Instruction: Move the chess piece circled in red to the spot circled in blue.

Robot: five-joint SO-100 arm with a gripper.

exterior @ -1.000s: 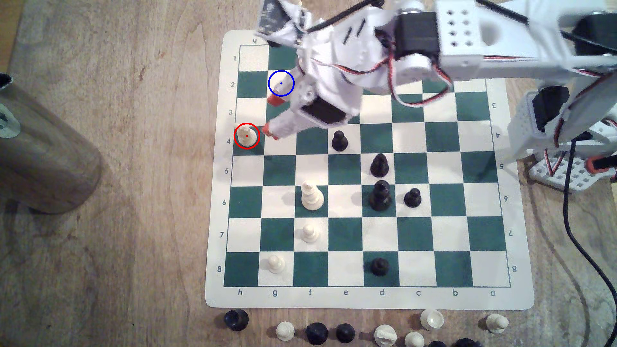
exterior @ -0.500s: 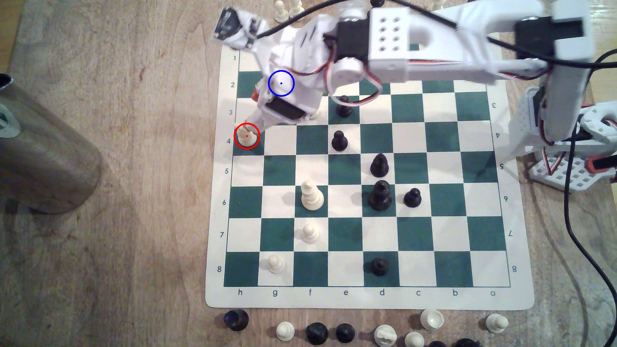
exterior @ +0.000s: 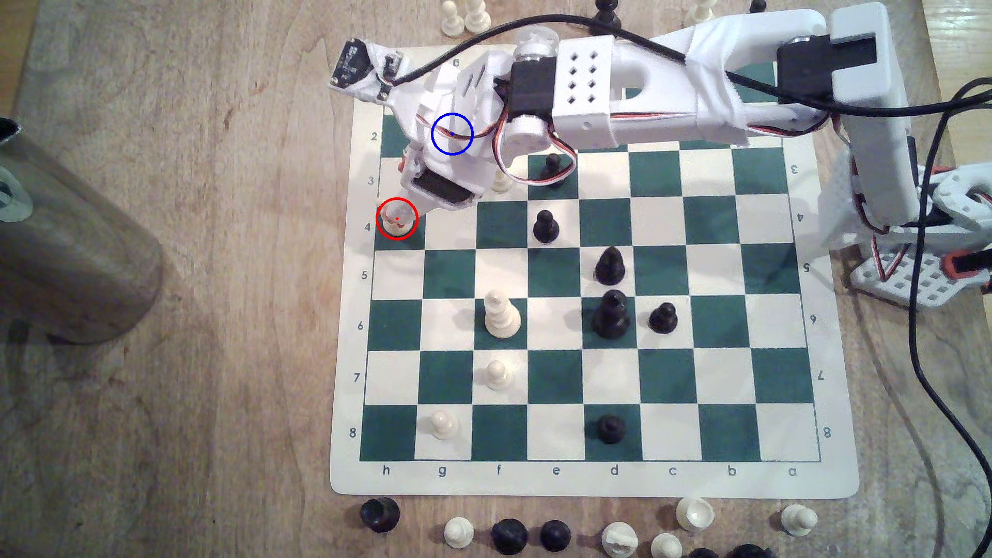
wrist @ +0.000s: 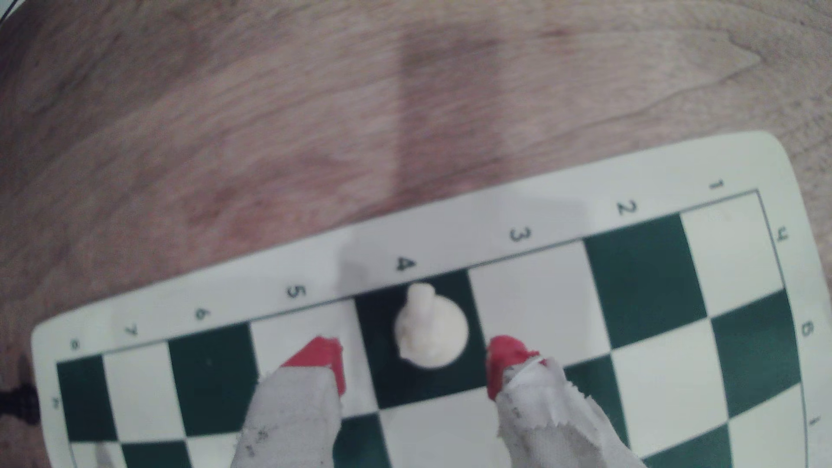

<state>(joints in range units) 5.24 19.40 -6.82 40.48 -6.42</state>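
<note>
Grasp approach is the step in hand: the gripper [wrist: 414,366] hangs with its red-tipped jaws spread wide — one on each side of the chess piece circled in red [wrist: 430,328], touching neither — while the piece stands on its green edge square beside the "4". Next, I judge, comes lowering, clenching and lifting. The spot circled in blue [exterior: 452,134] is covered by the arm — its square cannot be seen.

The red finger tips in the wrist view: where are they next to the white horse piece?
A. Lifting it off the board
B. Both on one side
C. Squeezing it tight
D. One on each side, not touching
D: the gripper is open, with one red fingertip on either side of the cream knight and a gap showing between each and the piece, which stands on its green square.
</note>
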